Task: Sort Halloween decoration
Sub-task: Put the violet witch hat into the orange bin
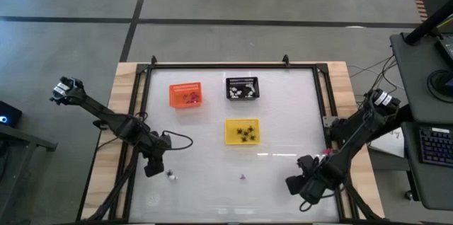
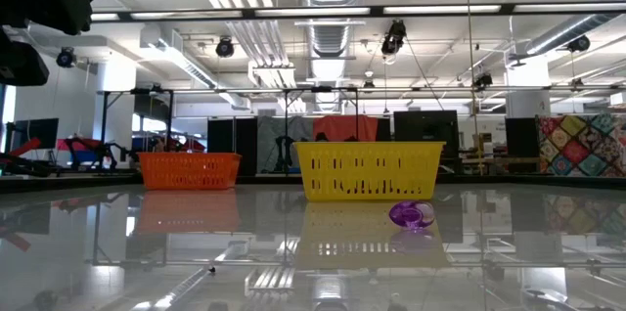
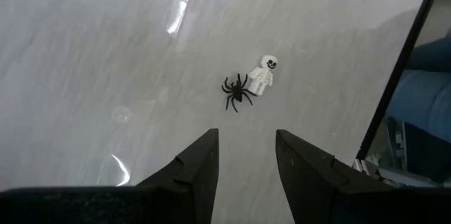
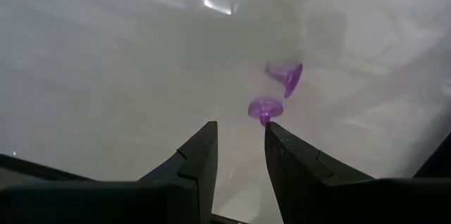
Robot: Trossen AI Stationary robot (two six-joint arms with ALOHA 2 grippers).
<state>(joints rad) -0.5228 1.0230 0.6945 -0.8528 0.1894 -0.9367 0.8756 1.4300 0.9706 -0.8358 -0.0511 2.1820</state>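
Most of the sorting looks done, judging by how things lie: the orange basket [image 1: 186,95] at the back left of the desk [image 1: 283,105] holds purple pieces, the black basket [image 1: 242,88] beside it holds white ones, and the yellow basket [image 1: 242,131] nearer the front holds black spiders. What remains loose is little. Toward the front left a black spider [image 3: 236,93] and a white skeleton [image 3: 262,75] lie touching or nearly so, and at the front right two purple pieces [image 4: 276,91] rest close together on the bare surface. The left gripper [image 1: 154,165] hovers low just beside the spider and skeleton, its fingers spread and empty, pointed at the pair. The right gripper [image 1: 301,182] sits low at the front right, aimed at the purple pieces with the nearer one just ahead of its fingertips; its fingers stand apart, holding nothing.
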